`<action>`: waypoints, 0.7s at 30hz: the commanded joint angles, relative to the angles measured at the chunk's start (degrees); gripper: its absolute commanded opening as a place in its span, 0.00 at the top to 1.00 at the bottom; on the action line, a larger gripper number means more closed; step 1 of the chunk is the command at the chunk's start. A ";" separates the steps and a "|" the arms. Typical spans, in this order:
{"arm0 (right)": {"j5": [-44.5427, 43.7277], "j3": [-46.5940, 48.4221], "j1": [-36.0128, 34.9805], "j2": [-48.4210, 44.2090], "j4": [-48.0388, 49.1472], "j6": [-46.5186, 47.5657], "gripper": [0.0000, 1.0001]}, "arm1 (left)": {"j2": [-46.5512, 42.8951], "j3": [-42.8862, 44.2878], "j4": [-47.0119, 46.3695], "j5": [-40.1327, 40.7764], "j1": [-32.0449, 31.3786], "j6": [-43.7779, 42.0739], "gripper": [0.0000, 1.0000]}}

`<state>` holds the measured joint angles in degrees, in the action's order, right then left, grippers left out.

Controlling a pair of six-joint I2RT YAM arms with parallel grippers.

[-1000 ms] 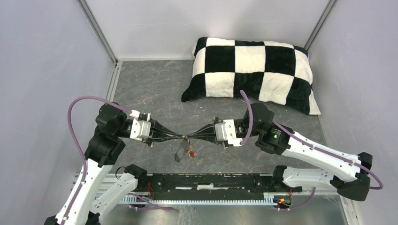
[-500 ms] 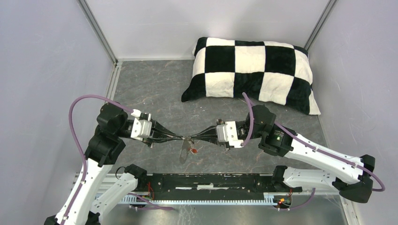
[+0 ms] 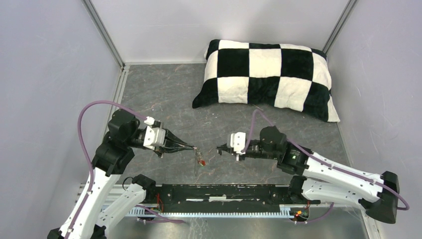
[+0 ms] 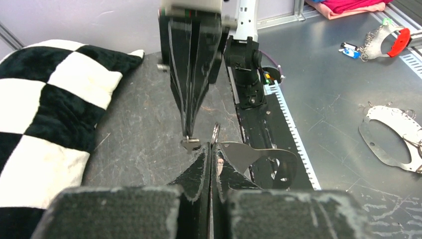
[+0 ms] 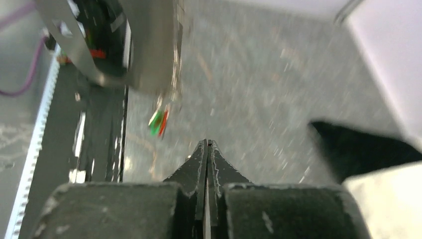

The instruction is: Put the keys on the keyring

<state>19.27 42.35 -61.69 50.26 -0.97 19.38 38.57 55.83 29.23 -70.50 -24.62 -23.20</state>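
My left gripper (image 3: 194, 148) is shut on the keyring (image 3: 195, 163), whose flat grey fob hangs edge-on below its tips. In the left wrist view the fob (image 4: 249, 153) sticks out to the right of the closed fingers (image 4: 201, 167), and a thin wire ring (image 4: 215, 133) stands at their tips. Red-tagged (image 3: 201, 162) and green-tagged keys hang by the fob; both tags show blurred in the right wrist view (image 5: 159, 122). My right gripper (image 3: 219, 150) is shut, a short way right of the keyring. A small grey metal key (image 4: 190, 144) shows at its tips. The black-tagged key is not seen.
A black-and-white checked pillow (image 3: 266, 74) lies at the back right. The black front rail (image 3: 219, 191) runs just below the hanging fob. Grey walls close in both sides. Beyond the rail, another flat metal fob (image 4: 393, 134) lies on a lower surface.
My right gripper has pulled back to the right, away from the keyring where both grippers' tips met. The left gripper still holds the keyring, which now hangs more edge-on.
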 commanded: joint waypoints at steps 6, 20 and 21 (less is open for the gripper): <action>-12.79 -17.29 0.44 6.62 10.85 -16.74 0.99 | -0.97 -0.01 0.62 0.32 -0.09 -2.35 0.98; -14.22 -19.09 2.01 20.84 16.49 -26.16 0.78 | -2.22 0.33 0.60 0.36 -0.08 -1.49 0.98; -13.88 -18.75 2.11 21.18 15.92 -25.79 0.78 | -2.19 0.26 0.61 0.36 -0.13 -1.49 0.98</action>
<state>5.72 22.61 -60.23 69.78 13.28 -4.60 36.91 55.66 30.39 -70.39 -24.62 -23.86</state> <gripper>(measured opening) 0.213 0.022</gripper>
